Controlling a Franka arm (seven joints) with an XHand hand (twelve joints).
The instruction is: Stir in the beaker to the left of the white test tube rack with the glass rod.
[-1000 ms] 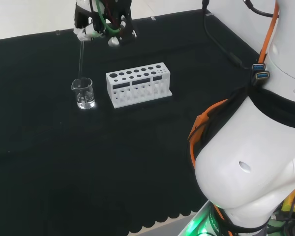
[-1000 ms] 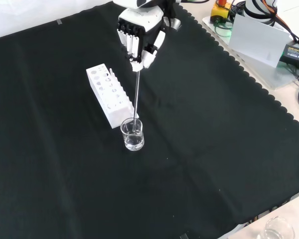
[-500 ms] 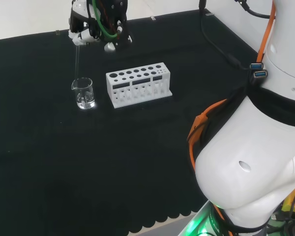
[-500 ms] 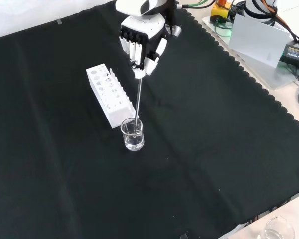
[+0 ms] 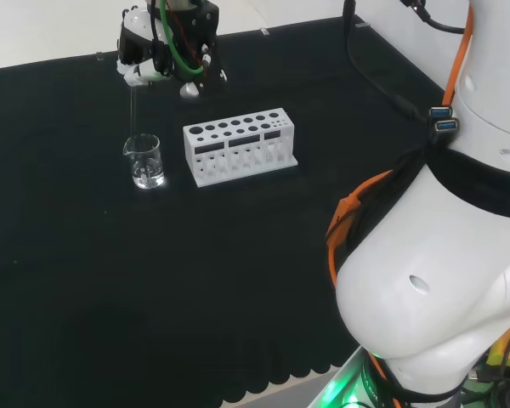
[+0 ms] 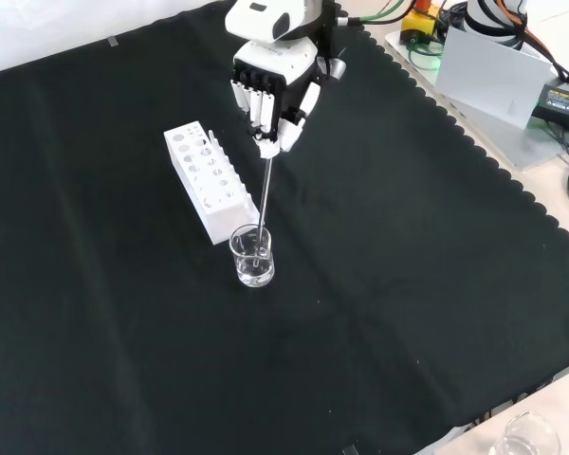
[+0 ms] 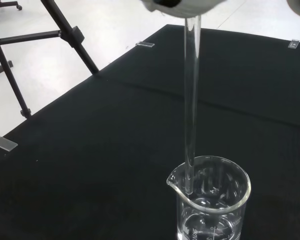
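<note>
Head view first: your hand (image 5: 166, 51) hangs at the far side of the black cloth (image 5: 110, 280), fingers curled round the top of the glass rod (image 5: 134, 106), which drops nearly upright into the clear beaker (image 5: 144, 161). You've got that beaker just left of the white test tube rack (image 5: 240, 146), standing apart from it.

Front view: the rod (image 6: 264, 194) slants down from your pinching fingers (image 6: 262, 98) into the beaker (image 6: 251, 256), which sits right at the near end of the rack (image 6: 207, 180).

Wrist view: the rod's (image 7: 191, 100) lower end is inside the beaker (image 7: 210, 200) beside the spout, tip above the clear liquid at the bottom.
</note>
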